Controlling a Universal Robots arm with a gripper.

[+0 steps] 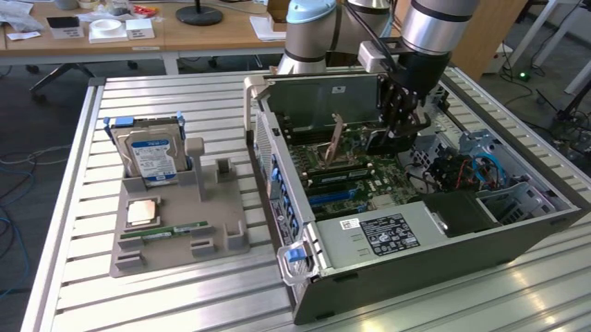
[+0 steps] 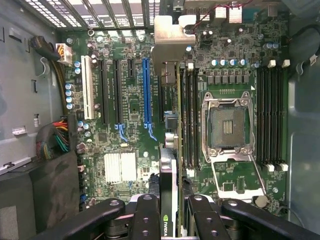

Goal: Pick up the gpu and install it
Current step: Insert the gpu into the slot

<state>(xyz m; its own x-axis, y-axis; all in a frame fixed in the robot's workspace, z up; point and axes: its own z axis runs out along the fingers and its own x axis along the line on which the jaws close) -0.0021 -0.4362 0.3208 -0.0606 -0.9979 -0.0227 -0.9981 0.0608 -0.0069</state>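
Gripping the gpu (image 2: 168, 182) edge-on in my fingers (image 2: 145, 216), I feared it would miss the blue slot (image 2: 146, 90) and strike the motherboard (image 2: 125, 135).

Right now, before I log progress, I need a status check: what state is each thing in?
Graphics card: held on edge over the board.
End effector: shut on the graphics card.
Blue slot: empty.
Processor socket: open, empty.
Computer case: side open.
Hard drive: upright in the stand.
Memory stick: flat on the stand.
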